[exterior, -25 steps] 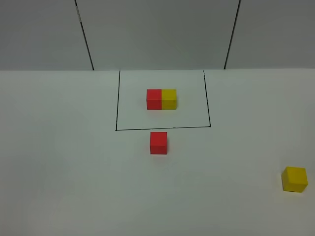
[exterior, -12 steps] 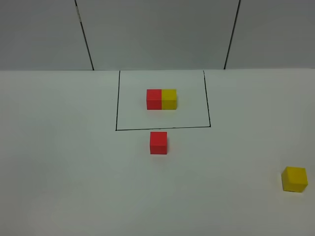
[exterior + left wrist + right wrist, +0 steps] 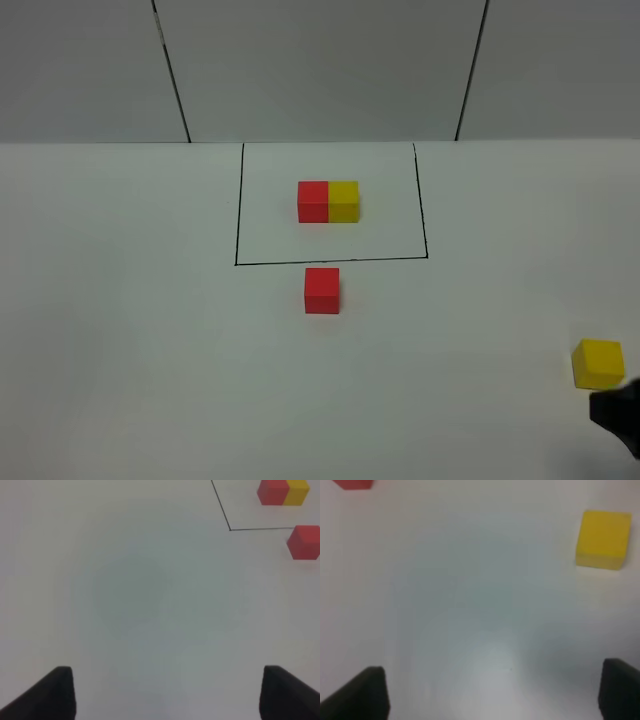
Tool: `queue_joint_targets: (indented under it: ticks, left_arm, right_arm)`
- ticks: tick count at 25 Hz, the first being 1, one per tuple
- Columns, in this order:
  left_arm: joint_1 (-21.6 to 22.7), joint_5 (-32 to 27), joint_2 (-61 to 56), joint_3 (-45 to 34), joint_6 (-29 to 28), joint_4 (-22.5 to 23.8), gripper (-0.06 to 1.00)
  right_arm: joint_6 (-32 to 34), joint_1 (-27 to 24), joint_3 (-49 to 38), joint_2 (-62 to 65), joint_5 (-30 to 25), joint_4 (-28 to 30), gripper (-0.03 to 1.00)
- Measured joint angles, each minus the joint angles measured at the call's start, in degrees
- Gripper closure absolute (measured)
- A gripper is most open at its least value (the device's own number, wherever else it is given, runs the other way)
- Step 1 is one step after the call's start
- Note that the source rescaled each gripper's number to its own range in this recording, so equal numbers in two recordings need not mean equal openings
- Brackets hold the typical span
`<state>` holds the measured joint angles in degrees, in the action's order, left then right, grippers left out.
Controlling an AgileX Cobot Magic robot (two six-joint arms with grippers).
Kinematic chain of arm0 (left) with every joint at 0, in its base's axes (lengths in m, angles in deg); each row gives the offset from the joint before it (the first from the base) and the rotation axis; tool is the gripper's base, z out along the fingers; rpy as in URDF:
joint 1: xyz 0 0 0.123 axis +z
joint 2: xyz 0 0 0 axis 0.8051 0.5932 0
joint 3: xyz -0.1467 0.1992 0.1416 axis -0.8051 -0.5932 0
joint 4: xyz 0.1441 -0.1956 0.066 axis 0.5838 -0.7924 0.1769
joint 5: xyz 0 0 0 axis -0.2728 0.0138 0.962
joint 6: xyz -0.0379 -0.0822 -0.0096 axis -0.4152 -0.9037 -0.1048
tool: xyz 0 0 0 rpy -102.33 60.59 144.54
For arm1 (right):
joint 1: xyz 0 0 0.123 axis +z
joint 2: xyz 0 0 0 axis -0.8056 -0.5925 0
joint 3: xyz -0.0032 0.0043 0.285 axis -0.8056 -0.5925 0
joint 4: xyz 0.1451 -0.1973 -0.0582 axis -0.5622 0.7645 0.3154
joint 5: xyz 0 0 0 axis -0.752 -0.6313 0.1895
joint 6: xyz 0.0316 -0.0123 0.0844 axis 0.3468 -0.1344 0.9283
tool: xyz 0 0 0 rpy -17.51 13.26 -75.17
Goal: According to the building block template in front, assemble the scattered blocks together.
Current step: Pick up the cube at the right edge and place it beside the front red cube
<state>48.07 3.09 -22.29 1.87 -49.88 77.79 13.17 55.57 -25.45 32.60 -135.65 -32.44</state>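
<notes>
The template, a red and yellow cube pair (image 3: 328, 201), sits inside a thin black drawn frame (image 3: 330, 261) at the back middle; it also shows in the left wrist view (image 3: 282, 492). The loose red cube (image 3: 322, 290) stands just in front of the frame, also seen in the left wrist view (image 3: 303, 542). The loose yellow cube (image 3: 598, 363) stands far right. My right gripper (image 3: 618, 414) enters at the bottom right, just in front of the yellow cube (image 3: 603, 539); it (image 3: 495, 695) is open and empty. My left gripper (image 3: 165, 692) is open and empty over bare table, left of the red cube.
The white table (image 3: 130, 330) runs back to a grey panelled wall (image 3: 320, 70) with black seams. A sliver of the red cube (image 3: 352, 484) shows at the edge of the right wrist view.
My right gripper has come into the exterior view at the bottom right, just in front of the yellow cube. The cubes have not moved.
</notes>
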Motion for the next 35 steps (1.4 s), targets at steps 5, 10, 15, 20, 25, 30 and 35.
queue_joint_targets:
  ticks: [5, 10, 15, 20, 25, 30, 35]
  left_arm:
    - [0.0, 0.0, 0.0, 0.0, 0.0, 0.0, 0.20]
    - [0.0, 0.0, 0.0, 0.0, 0.0, 0.0, 0.20]
    - [0.0, 0.0, 0.0, 0.0, 0.0, 0.0, 0.20]
    - [0.0, 0.0, 0.0, 0.0, 0.0, 0.0, 0.20]
    - [0.0, 0.0, 0.0, 0.0, 0.0, 0.0, 0.20]
    - [0.0, 0.0, 0.0, 0.0, 0.0, 0.0, 0.20]
    - [0.0, 0.0, 0.0, 0.0, 0.0, 0.0, 0.20]
  right_arm:
    - [-1.8, 0.0, 9.1, -24.0, 5.0, 0.1, 0.24]
    - [-1.3, 1.2, 18.9, -40.3, 5.0, 1.9, 0.24]
    - [3.6, 1.2, 21.2, -48.5, 5.3, 8.2, 0.24]
    - [5.4, 1.2, 21.4, -50.7, 6.1, 10.8, 0.24]
    - [6.1, 1.2, 21.4, -51.8, 6.3, 12.1, 0.24]
    - [7.0, 1.2, 21.6, -52.1, 6.3, 12.7, 0.34]
    - [7.3, 1.2, 22.1, -53.1, 5.9, 14.1, 0.51]
